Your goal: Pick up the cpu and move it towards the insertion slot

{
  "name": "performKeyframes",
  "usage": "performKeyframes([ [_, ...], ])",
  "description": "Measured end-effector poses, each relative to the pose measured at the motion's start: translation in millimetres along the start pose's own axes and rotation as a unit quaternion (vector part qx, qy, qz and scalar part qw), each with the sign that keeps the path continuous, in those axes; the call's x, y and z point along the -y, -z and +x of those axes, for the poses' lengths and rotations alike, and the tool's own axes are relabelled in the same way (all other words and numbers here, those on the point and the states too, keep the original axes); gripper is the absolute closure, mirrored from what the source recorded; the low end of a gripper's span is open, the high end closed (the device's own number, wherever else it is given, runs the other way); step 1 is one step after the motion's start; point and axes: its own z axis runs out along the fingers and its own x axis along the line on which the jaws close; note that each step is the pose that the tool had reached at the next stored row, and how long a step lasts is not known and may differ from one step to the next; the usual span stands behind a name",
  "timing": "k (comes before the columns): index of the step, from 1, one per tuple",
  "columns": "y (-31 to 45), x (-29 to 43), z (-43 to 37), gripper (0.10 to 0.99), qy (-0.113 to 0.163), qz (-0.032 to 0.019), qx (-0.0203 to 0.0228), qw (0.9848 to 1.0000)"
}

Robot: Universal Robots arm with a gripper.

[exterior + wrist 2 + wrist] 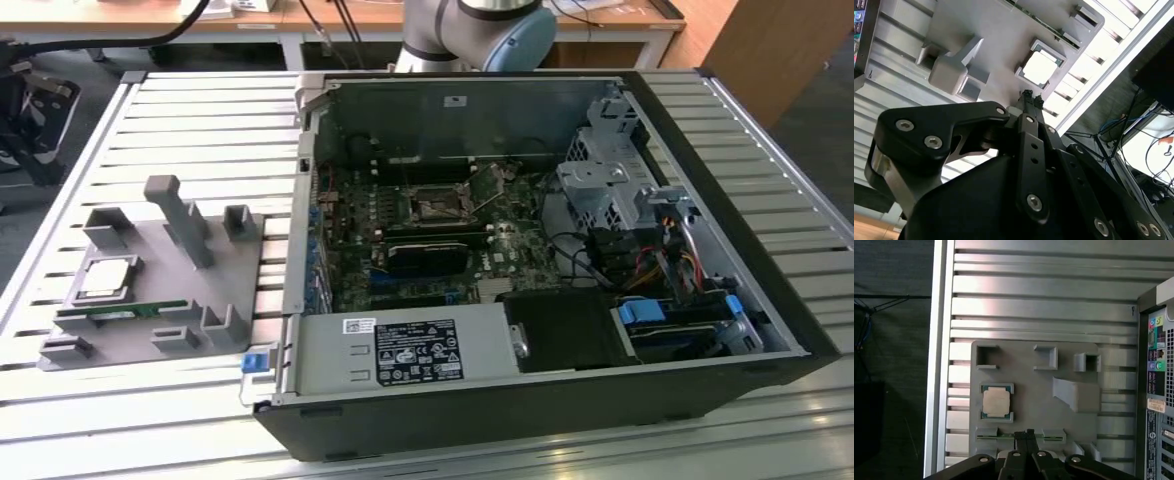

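No print can be read in any view.

Exterior view, lower centre: power supply label [418, 352], black field with white blocks, lettering too small to read. Small white sticker [360, 324] at its upper left corner, likewise.

Upper centre: pale sticker [457, 100] on the case wall [400, 125], unreadable.

First wrist view: white tag [1156, 405] on the case rear panel [1166, 450], print too small. Any markings on the cpu [996, 401] lid cannot be made out.
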Motion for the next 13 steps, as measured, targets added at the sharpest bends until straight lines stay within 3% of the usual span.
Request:
performKeyframes([
  [12, -13.2, 0.9, 7.3, 0.973, 0.000, 0.0002, 0.0000, 1.0000],
  [13, -14.2, 0.9, 7.5, 0.918, 0.000, 0.0003, -0.0001, 1.0000],
])
